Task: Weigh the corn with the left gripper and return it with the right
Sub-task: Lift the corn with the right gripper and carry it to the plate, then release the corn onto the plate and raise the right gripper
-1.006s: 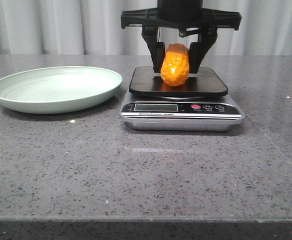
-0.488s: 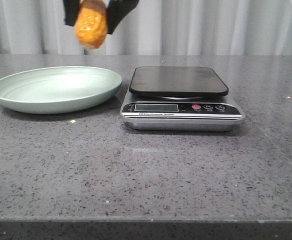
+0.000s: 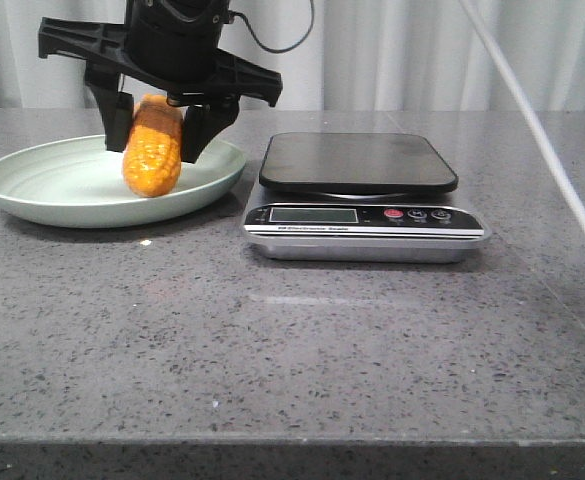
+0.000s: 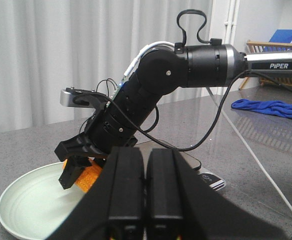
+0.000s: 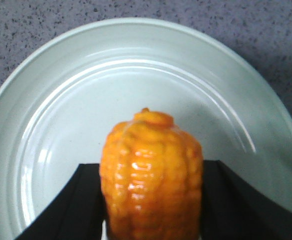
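Grey stone table | right gripper (image 3: 154, 140) clamps corn (image 3: 153, 157) upright over plate (image 3: 32, 195) | lower until it touches, then release gently | left gripper (image 4: 146, 200) closed, empty

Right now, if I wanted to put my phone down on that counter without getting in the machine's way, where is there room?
The wide strip of countertop in front of the plate and the kitchen scale is bare, as is the stretch right of the scale. The plate's side is crowded: the right gripper holds the corn over it. The scale's platform is free too.
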You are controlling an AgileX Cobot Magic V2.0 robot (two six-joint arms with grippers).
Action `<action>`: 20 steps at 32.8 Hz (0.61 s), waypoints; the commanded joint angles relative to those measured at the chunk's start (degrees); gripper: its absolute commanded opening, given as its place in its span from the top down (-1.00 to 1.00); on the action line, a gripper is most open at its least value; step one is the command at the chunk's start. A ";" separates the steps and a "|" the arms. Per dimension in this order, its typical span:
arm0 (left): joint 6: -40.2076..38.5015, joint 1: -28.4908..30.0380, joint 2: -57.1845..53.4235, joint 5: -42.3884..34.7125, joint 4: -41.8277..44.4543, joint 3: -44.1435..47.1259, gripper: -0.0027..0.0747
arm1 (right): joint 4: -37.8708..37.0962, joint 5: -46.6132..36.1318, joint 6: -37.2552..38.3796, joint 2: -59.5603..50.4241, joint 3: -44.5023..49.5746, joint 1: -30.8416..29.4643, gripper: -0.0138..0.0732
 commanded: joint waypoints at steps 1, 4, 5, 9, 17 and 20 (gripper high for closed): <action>-0.02 -0.31 0.75 -4.26 0.42 -1.42 0.60 | -0.13 -3.20 -0.62 -3.76 -2.18 0.06 -0.60; -0.02 -0.31 0.75 -4.26 0.42 -1.42 0.60 | -0.08 -1.81 -0.62 -3.83 -2.77 0.06 -0.73; -0.02 -0.31 0.75 -4.26 0.42 -1.42 0.60 | -0.08 -0.91 -0.62 -3.97 -3.41 0.06 -0.73; -0.02 -0.31 0.75 -4.26 0.42 -1.42 0.60 | -0.16 3.87 -1.13 -5.42 -6.64 -0.11 -0.73; -0.02 -0.31 0.75 -4.26 0.42 -1.42 0.60 | 3.19 8.73 -14.05 -13.14 -7.24 -0.07 -0.73; -0.02 -0.31 0.75 -4.26 0.42 -1.42 0.60 | 2.67 11.25 -17.90 -16.30 -7.14 -0.76 -0.73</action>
